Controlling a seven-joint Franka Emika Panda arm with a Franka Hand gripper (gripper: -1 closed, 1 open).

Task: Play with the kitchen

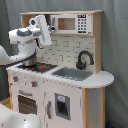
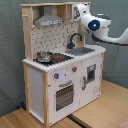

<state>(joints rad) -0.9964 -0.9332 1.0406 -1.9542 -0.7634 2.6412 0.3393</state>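
I have the kitchen (image 1: 65, 80) standing against a grey curtain, oven door (image 2: 64, 95) nearest, a small pot (image 2: 44, 56) on its stovetop. My gripper (image 1: 51, 22) is up by the upper shelf, probably pushing the microwave door shut; I cannot tell its spread. No readable writing.

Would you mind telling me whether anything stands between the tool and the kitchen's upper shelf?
The microwave door does. The tool is at the upper shelf of the kitchen, on the sink side.
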